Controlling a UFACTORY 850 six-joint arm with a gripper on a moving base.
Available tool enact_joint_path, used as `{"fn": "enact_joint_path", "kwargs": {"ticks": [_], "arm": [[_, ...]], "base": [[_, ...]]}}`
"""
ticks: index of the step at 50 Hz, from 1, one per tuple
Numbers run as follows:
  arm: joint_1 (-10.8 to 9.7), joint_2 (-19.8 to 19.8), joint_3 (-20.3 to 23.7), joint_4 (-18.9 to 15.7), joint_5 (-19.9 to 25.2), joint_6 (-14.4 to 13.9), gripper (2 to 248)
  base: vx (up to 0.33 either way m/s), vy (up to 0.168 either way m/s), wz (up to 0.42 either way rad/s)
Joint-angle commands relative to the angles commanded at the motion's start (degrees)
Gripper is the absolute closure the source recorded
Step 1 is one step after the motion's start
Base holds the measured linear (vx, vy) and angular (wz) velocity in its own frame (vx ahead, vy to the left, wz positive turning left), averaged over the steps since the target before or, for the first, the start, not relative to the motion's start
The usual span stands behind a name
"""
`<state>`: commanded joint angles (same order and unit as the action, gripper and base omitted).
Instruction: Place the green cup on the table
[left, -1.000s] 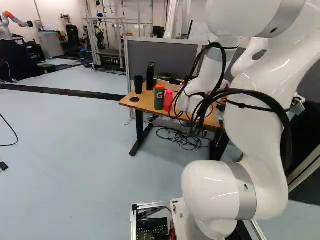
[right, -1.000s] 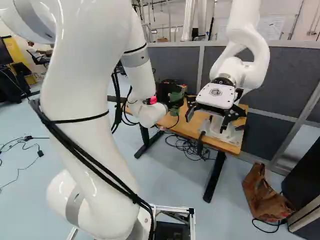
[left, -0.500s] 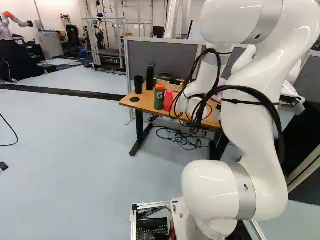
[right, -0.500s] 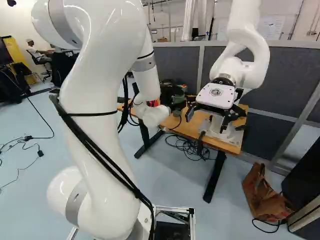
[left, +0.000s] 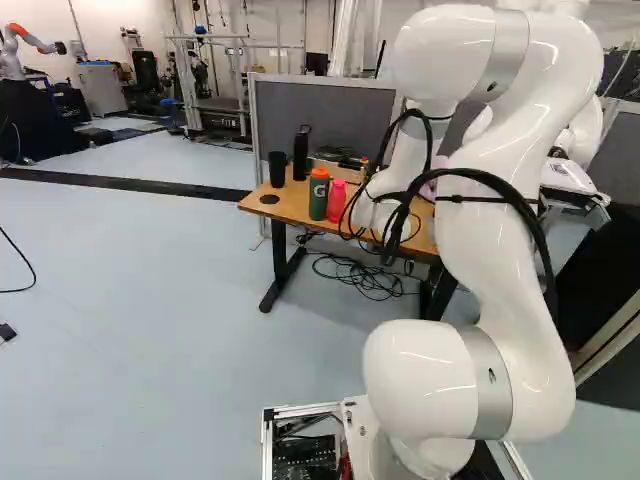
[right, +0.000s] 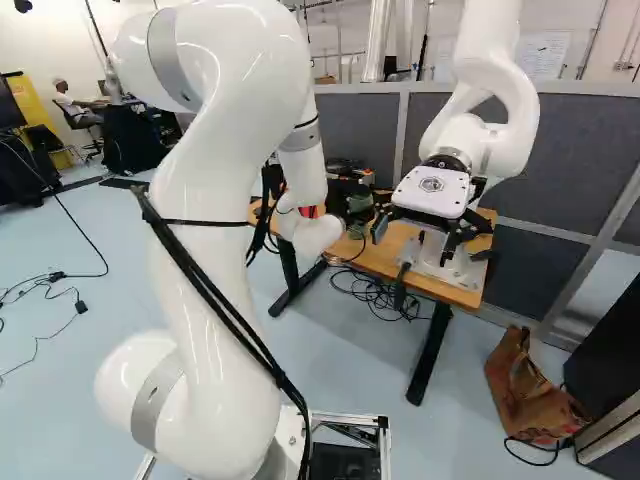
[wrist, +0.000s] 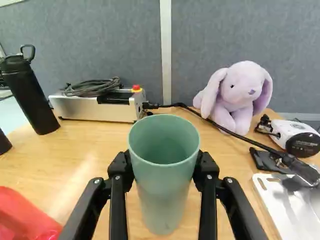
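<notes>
Between the fingers of the black two-finger gripper (right: 358, 207) is the pale green, round, tapered cup (wrist: 162, 185), upright and clamped from two opposite sides. The cup is over the light wood-topped table (wrist: 90, 150); contact between its base and the tabletop cannot be confirmed. The mouth is open and the inner wall visible; the inside bottom is hard to make out.

Other containers, left base view: black cylindrical cup (left: 277, 168); tall black bottle with loop-handled lid (left: 301, 152), just beside it; dark green bottle with orange lid (left: 319, 198); pink bottle (left: 336, 202), just beside the green one. All four stand upright on the table. Contents: hidden by walls and lids; the black cup's interior is too small to read.

Right base view: brown bag (right: 530, 390) on the floor, contents hidden.

Visibility: the white jointed arm (left: 505, 240) hides the pale green cup in the left base view. In the wrist view, the silver metal tray (wrist: 295, 210) is cut off; the coiled dark cable (wrist: 95, 87) partly covers the top of the silver metal box (wrist: 87, 109).
</notes>
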<state>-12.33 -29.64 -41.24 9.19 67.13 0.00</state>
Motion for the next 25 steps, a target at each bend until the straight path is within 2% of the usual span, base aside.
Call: {"fn": "enact_joint_path", "kwargs": {"ticks": [6,7,12,13,17,18,22,23,25], "arm": [[0.0,-0.3,-0.2,0.0,0.0,0.0,119],[0.0,-0.3,-0.2,0.0,0.0,0.0,89],[0.0,-0.4,-0.2,0.0,0.0,0.0,89],[0.0,-0.4,-0.2,0.0,0.0,0.0,56],[0.0,-0.4,-0.2,0.0,0.0,0.0,56],[0.0,-0.4,-0.2,0.0,0.0,0.0,20],[0.0,-0.4,-0.2,0.0,0.0,0.0,20],[0.0,-0.3,-0.2,0.0,0.0,0.0,3],[0.0,-0.2,-0.1,0.0,0.0,0.0,3]], "base": [[0.000,0.000,0.000],[0.000,0.000,0.000],[0.000,0.000,0.000],[0.000,0.000,0.000],[0.000,0.000,0.000],[0.000,0.000,0.000],[0.000,0.000,0.000],[0.000,0.000,0.000],[0.000,0.000,0.000]]}}
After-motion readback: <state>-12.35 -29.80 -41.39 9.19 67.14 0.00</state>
